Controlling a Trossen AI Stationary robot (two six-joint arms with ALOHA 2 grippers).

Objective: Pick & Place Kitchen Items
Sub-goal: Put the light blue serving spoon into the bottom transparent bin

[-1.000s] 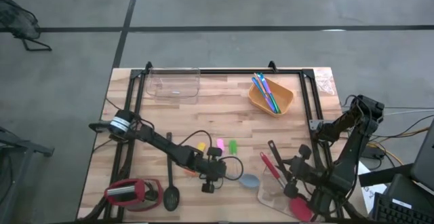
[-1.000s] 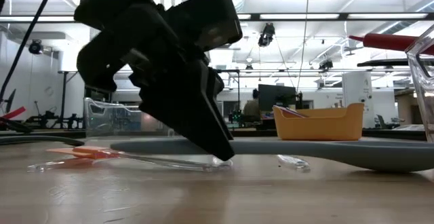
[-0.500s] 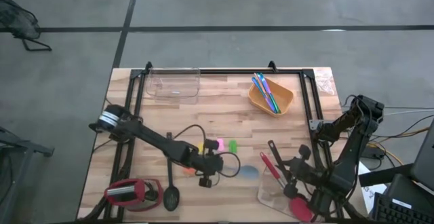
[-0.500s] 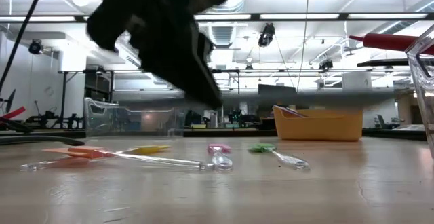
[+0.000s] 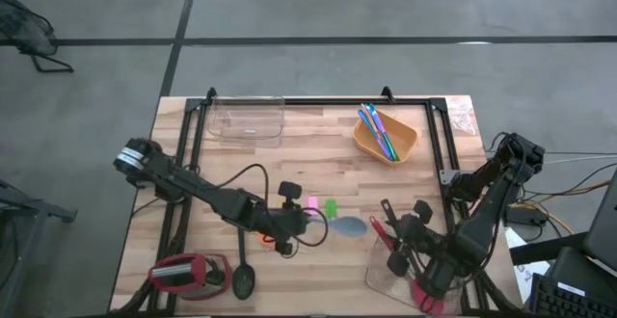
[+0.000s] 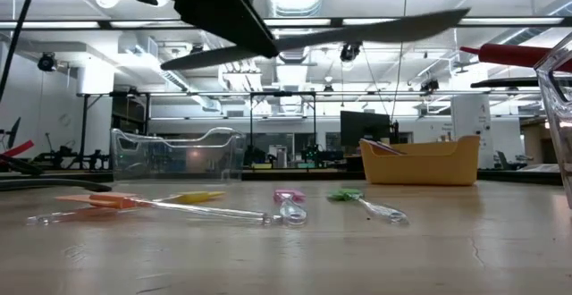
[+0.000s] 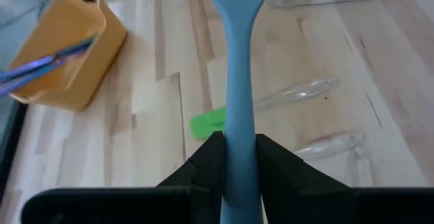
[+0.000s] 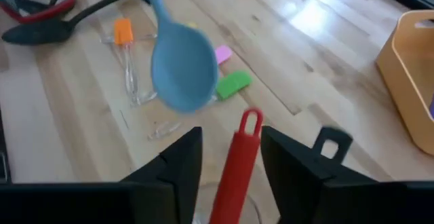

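The grey-blue spoon point(image 5: 348, 226) is up off the surface point(image 5: 318, 154) in what we've got here, pinched by its handle in the left pincer point(image 5: 285, 224), fingers point(image 7: 207, 163) clamped on both sides of the stem. From the low camera we see it hanging well above the wood point(image 6: 357, 36), roughly level. Using the orange tub point(image 5: 385, 137) as our landmark: the spoon's bowl sits nearer the front edge than the tub and a little to its left, just beside the green piece point(image 5: 331, 207) and pink piece point(image 5: 312, 204). The thin sticks point(image 5: 374, 128) are inside that tub. The right pincer point(image 5: 416, 265) is at the front right, well apart from the tub, open around the red-headed spatula's handle, not gripping it, over a clear tub point(image 5: 386, 278). A long black spoon point(image 5: 242, 270) lies front-left, beside the squat red-and-black object point(image 5: 183, 274). An orange piece point(image 8: 123, 31) lies flat near the pink one.
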